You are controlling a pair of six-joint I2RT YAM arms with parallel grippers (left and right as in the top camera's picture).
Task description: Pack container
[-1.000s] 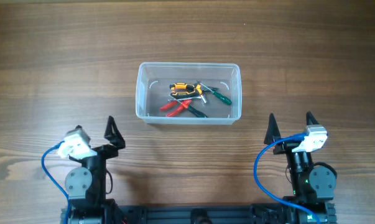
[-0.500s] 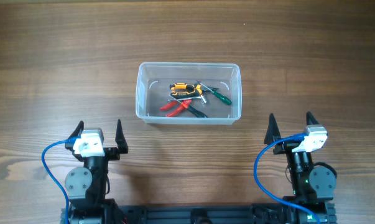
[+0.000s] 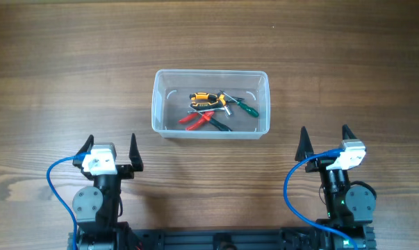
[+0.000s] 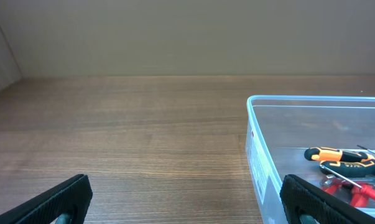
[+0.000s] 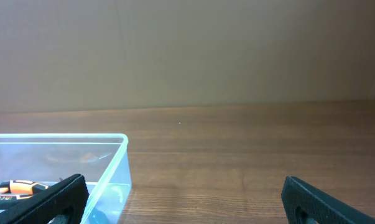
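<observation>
The clear plastic container [image 3: 210, 75] stands mid-table and holds several hand tools: an orange-and-black tool [image 3: 206, 98], red-handled pliers [image 3: 194, 119] and a green-handled screwdriver [image 3: 248, 108]. My left gripper [image 3: 112, 148] is open and empty, near the front edge, below-left of the container. My right gripper [image 3: 324, 137] is open and empty, below-right of it. The left wrist view shows the container's left end [image 4: 262, 155] with the orange tool [image 4: 336, 155] inside. The right wrist view shows its right corner [image 5: 115, 162].
Bare wooden table [image 3: 70, 69] surrounds the container on all sides. Blue cables loop beside each arm base at the front edge [image 3: 292, 191]. A plain wall stands beyond the table's far edge [image 4: 175, 37].
From one second ago to half a second ago my left wrist rotated back to square, fingers pointing forward. Since then nothing has moved. The right arm stayed still.
</observation>
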